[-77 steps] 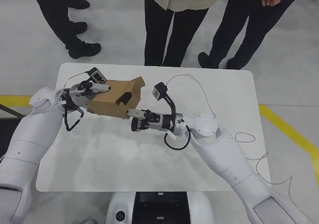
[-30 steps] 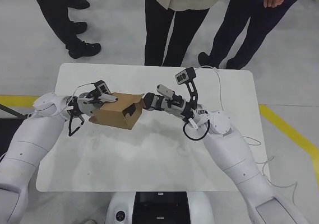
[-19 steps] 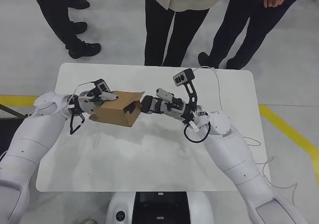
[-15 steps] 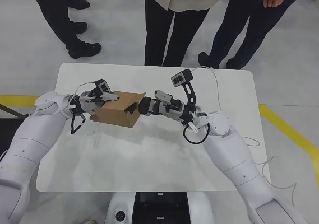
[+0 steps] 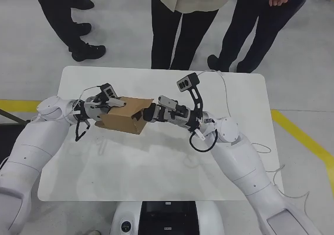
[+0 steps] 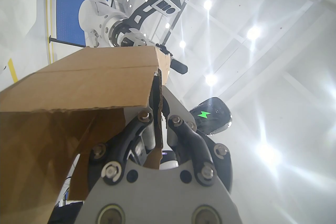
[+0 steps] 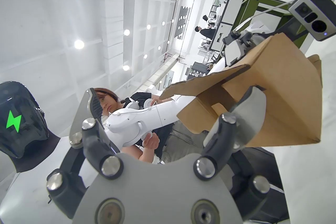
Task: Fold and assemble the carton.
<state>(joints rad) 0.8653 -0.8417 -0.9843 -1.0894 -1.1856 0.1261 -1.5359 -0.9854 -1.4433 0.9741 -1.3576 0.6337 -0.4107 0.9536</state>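
The white, round-cornered tabletop [image 5: 155, 176] lies nearest the robot, and both arms extend across it toward its far half. Between their tips is the brown cardboard carton [image 5: 121, 116], over the far left part of the tabletop. It is partly formed, a box body with creased walls. Whether its underside rests on the surface or hangs just above it cannot be told.

The left end effector [image 6: 157, 107] meets the carton's left end. Its two fingers are pinched together on a thin edge of cardboard, so the wall is clamped between them and the box body stands out beyond them.

The right end effector [image 7: 170, 104] is at the carton's opposite end, which is open, with a loose flap jutting out from it. Its fingers are spread wide and grip nothing. One grey finger [image 7: 249, 104] lies against the open end, over an inner flap, though whether it presses there is unclear. The other finger stands free in the air, well apart from the cardboard.

Beyond the carton runs a bare strip of tabletop, then the grey floor [image 5: 26, 35], where a yellow line [image 5: 307, 135] is painted.
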